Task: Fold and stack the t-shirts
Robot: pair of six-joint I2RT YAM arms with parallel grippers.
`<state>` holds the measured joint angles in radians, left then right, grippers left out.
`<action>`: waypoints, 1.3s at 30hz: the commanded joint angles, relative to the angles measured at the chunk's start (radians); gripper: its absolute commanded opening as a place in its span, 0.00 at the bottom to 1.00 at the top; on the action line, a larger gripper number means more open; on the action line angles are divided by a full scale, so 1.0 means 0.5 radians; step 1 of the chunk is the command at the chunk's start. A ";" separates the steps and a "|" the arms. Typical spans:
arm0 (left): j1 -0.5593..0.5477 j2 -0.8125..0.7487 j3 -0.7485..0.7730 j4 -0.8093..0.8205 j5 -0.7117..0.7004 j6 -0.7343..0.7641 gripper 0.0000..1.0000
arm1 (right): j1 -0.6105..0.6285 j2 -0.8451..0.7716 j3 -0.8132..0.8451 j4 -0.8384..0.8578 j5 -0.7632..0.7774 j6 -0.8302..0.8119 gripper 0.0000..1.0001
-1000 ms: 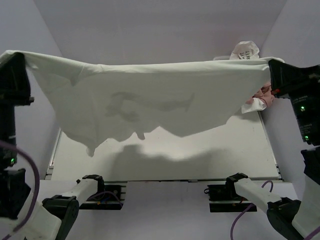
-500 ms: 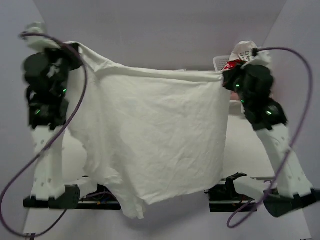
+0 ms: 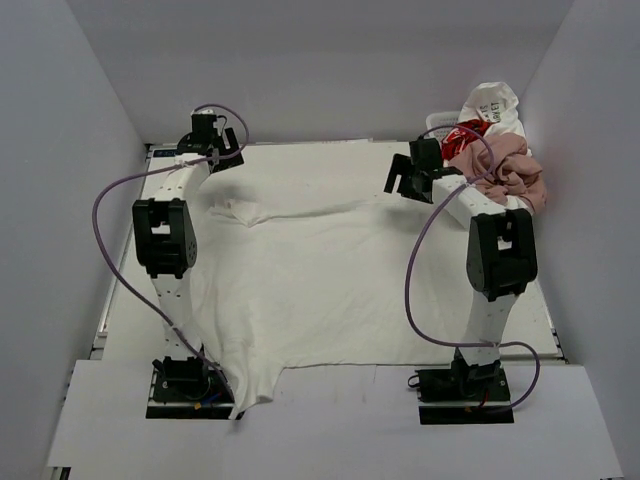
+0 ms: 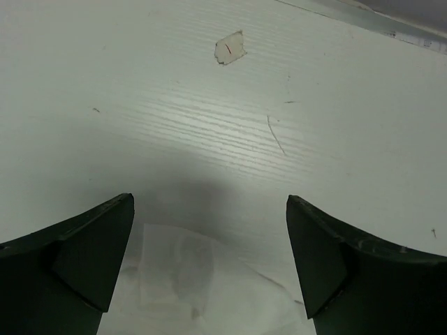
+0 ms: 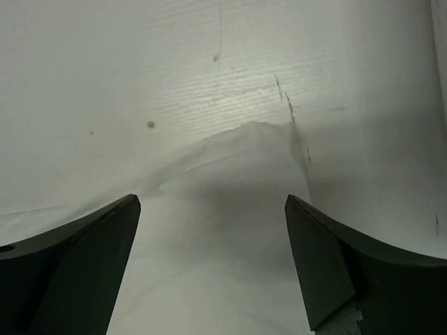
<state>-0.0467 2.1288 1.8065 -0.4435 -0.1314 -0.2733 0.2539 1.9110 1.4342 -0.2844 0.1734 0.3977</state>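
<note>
Both just let go: L gripper (image 3: 212,152) & R gripper (image 3: 404,180) now spread wide, empty, low at the far side. White t-shirt (image 3: 320,290), held up mid-air a sec ago, lies spread on table (image 3: 330,158) (near corner bunched by L base). Prob ready for folding; other tees (image 3: 497,150) piled far right.

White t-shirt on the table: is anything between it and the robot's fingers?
Nothing visible is in the way. The left fingers and the right fingers stand open over the far edge of the white t-shirt, with only its cloth and bare table under them.
</note>
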 commanded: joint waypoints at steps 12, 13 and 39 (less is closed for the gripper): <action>-0.038 -0.676 -0.875 -0.111 0.311 -0.070 1.00 | 0.078 -0.245 -0.368 0.059 -0.258 -0.077 0.90; -0.038 -0.711 -1.037 0.002 0.467 -0.070 1.00 | 0.096 -0.211 -0.371 0.069 -0.279 -0.111 0.90; -0.042 0.803 1.015 -0.163 0.490 -0.046 1.00 | -0.087 1.173 1.658 -0.408 -0.423 -0.197 0.90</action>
<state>-0.0738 2.6308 2.3959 -0.5922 0.0658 -0.2970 0.2394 2.5298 2.2429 -0.5140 0.0284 0.3275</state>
